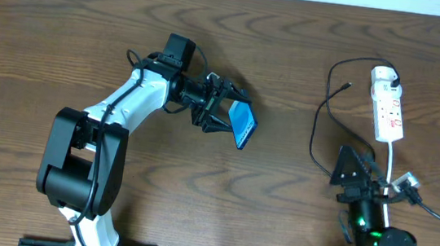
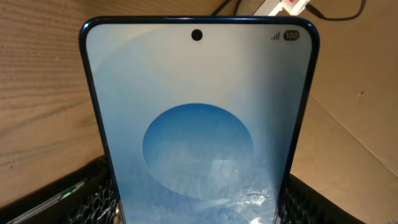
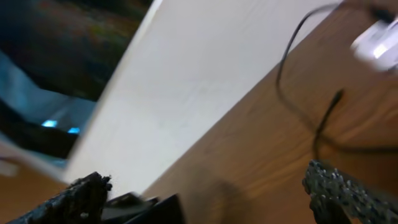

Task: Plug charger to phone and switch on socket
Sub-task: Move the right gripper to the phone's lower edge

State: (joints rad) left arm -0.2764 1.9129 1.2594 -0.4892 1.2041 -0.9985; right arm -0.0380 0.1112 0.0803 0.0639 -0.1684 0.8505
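The phone (image 1: 243,125), blue screen lit, is lifted off the table and tilted, held by its long edges in my left gripper (image 1: 234,116). In the left wrist view the phone (image 2: 199,124) fills the frame, with black fingers (image 2: 93,199) pressed on both sides. The socket (image 1: 389,108) lies at the far right with a white adapter at its far end. The charger (image 1: 318,125) curls left of it, its small plug (image 1: 347,85) free on the wood. My right gripper (image 1: 354,171) hangs open and empty near the front right, and the charger plug (image 3: 336,96) lies ahead of it.
The socket's thick white cord (image 1: 391,170) runs toward the right arm's base. The left arm (image 1: 85,158) takes up the front left. A white panel (image 3: 186,81) rises beyond the table's edge in the right wrist view.
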